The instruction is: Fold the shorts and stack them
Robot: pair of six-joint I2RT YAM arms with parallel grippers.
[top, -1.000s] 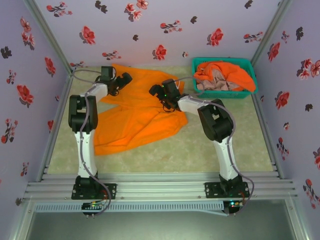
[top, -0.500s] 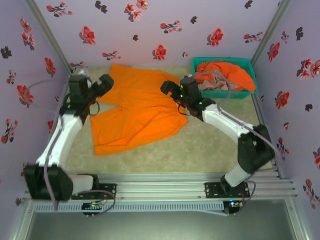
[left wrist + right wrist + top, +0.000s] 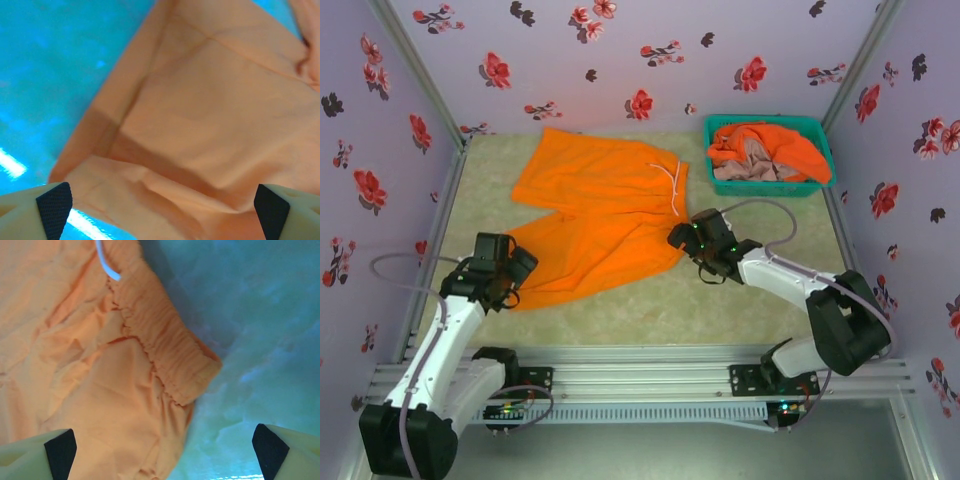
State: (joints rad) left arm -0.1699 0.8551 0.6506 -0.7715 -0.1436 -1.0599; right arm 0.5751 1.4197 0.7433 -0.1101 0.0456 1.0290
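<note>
One pair of bright orange shorts (image 3: pixel 595 215) lies spread flat on the table, its white drawstring (image 3: pixel 672 185) at the right side. My left gripper (image 3: pixel 518 266) hovers open over the near left hem corner of these shorts (image 3: pixel 200 110), the cloth lying under and between its fingers (image 3: pixel 54 209). My right gripper (image 3: pixel 684 238) is open at the near right waistband corner (image 3: pixel 192 372), half over cloth and half over bare table. A second pair of orange shorts (image 3: pixel 775 140) and a pink-beige pair (image 3: pixel 750 168) lie bundled in the basket.
The teal mesh basket (image 3: pixel 766 120) stands at the back right corner. Flowered walls with metal posts close in the table on three sides. Bare beige table (image 3: pixel 740 300) lies near and to the right of the spread shorts.
Both arms have drawn back from the far edge of the shorts to their near edge, the left to the hem corner and the right to the waistband corner. The shorts now lie uncovered.
</note>
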